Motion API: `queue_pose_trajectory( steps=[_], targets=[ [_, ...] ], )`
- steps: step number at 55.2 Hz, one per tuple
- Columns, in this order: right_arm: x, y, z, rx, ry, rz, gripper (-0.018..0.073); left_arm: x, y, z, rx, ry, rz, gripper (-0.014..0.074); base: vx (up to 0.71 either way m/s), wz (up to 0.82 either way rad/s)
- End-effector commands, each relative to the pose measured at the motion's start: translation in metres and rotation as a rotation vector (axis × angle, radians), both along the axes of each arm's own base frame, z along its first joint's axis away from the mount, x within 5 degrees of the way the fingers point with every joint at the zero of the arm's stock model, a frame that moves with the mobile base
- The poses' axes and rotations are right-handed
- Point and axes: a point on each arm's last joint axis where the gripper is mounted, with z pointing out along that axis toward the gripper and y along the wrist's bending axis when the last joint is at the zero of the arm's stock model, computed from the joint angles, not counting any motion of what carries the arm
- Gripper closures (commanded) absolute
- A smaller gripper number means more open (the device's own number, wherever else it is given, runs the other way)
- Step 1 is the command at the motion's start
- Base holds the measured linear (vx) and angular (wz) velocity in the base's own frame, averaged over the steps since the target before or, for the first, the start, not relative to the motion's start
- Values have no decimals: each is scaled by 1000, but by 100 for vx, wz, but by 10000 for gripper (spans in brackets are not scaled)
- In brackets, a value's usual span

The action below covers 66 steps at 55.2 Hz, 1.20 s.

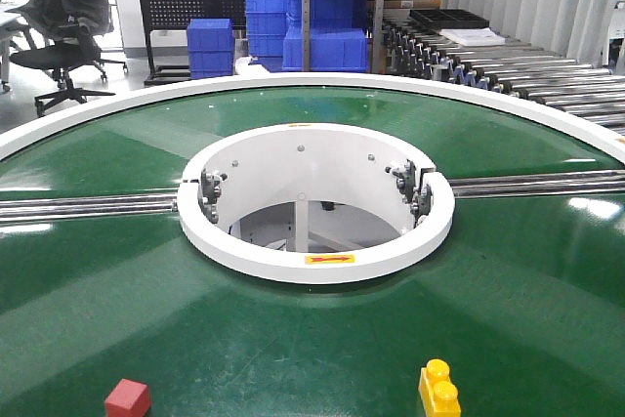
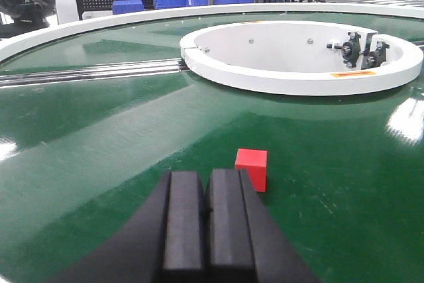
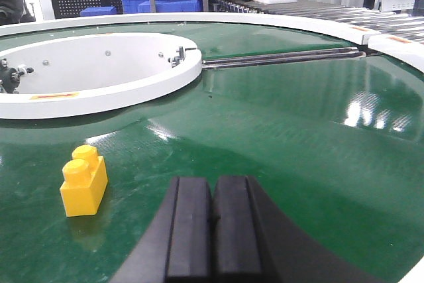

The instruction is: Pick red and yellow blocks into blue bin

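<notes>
A small red cube (image 1: 128,398) lies on the green round conveyor at the front left; in the left wrist view it (image 2: 252,168) sits just ahead and right of my left gripper (image 2: 207,180), which is shut and empty. A yellow studded brick (image 1: 438,390) lies at the front right; in the right wrist view it (image 3: 83,181) is to the left of my right gripper (image 3: 213,187), which is shut and empty. Neither gripper shows in the front view. The large blue bin with the rolled rim is not in view.
A white ring (image 1: 312,256) surrounds the open hole at the conveyor's centre. Metal rails (image 1: 88,205) cross the green surface left and right. Stacked blue crates (image 1: 293,31) and a roller conveyor (image 1: 527,70) stand beyond the white outer rim (image 1: 312,80). An office chair (image 1: 63,17) stands far left.
</notes>
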Motion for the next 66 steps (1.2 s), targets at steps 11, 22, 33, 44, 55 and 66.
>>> queue_pose_trajectory(
  steps=[11,22,33,44,55,66],
  targets=[
    [0,0,7,-18,-95,-3,570,-2,1,22,-22,-206,9,594,0,0],
    [-1,0,20,-30,-239,-1,570,-14,3,60,-65,-574,21,594,0,0],
    [-13,1,69,-47,-476,1,570,-23,5,89,-93,-641,21,594,0,0],
    [-28,3,166,-139,-534,-17,570,-27,3,165,-37,-530,11,594,0,0],
    [20,-1,238,-152,-485,-17,570,33,-2,242,-8,-444,13,594,0,0],
    [73,-5,249,-144,-409,-8,570,107,-7,257,-6,-317,11,594,0,0]
  ],
)
